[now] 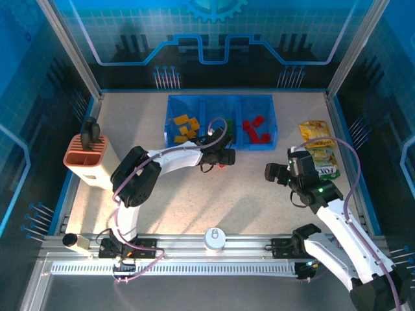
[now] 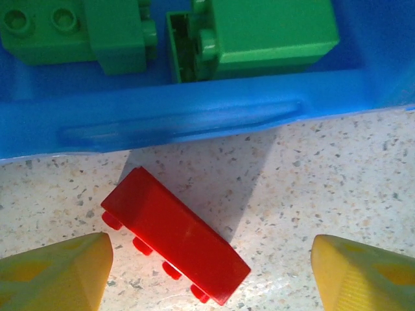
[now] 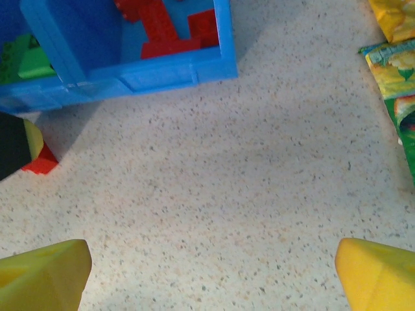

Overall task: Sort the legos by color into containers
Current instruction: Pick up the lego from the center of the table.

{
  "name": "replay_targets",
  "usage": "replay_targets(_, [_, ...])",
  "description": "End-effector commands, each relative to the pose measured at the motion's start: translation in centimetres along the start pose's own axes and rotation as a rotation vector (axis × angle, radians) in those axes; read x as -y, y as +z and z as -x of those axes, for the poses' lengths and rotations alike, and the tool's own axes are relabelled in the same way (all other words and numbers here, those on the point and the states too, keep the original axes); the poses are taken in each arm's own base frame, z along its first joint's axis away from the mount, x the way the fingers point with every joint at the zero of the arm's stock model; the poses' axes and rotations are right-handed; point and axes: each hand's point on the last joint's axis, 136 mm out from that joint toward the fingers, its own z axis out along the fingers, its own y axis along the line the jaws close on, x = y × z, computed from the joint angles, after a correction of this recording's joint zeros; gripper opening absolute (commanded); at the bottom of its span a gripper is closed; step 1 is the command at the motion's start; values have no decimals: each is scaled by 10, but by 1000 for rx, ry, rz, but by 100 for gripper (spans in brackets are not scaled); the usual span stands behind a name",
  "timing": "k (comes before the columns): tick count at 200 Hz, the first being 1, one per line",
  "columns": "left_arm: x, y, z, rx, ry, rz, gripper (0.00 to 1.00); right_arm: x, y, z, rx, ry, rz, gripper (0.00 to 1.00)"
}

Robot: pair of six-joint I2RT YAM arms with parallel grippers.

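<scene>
The left tool (image 2: 209,269) has its jaws apart. A red lego (image 2: 175,243) lies on the desk (image 2: 324,188) between them, ungripped and nearer the left finger. Just ahead is the tray (image 2: 194,116) wall, with green legos (image 2: 272,32) behind it. The right tool (image 3: 211,275), jaws wide apart, hovers over the desk. Red legos (image 3: 165,32) sit in the tray ahead-left, and packets (image 3: 395,71) lie ahead-right.

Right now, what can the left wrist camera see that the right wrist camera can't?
Left wrist, not right wrist: the whole loose red lego lying on its side, studs showing, just outside the blue tray. Right wrist, not left wrist: red legos inside a tray compartment, and snack packets on the right. Both: the blue tray, green legos inside it, the speckled table, and at least a corner of that loose red lego.
</scene>
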Motion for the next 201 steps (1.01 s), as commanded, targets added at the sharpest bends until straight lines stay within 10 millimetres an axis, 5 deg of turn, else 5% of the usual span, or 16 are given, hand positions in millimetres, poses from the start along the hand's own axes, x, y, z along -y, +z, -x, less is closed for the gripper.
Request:
replay_targets(1, [-9,9,-3,-42,22,38,80,7,0,-13,-29,-26,-27,98])
replay_targets(88, [-10,23,0,-55,32,59,74,9,-4,-17,-37,-6,-29,98])
replay_targets(201, [-20,20,-8,-56,50,86,37,13,-6,-22,-27,17,-39,98])
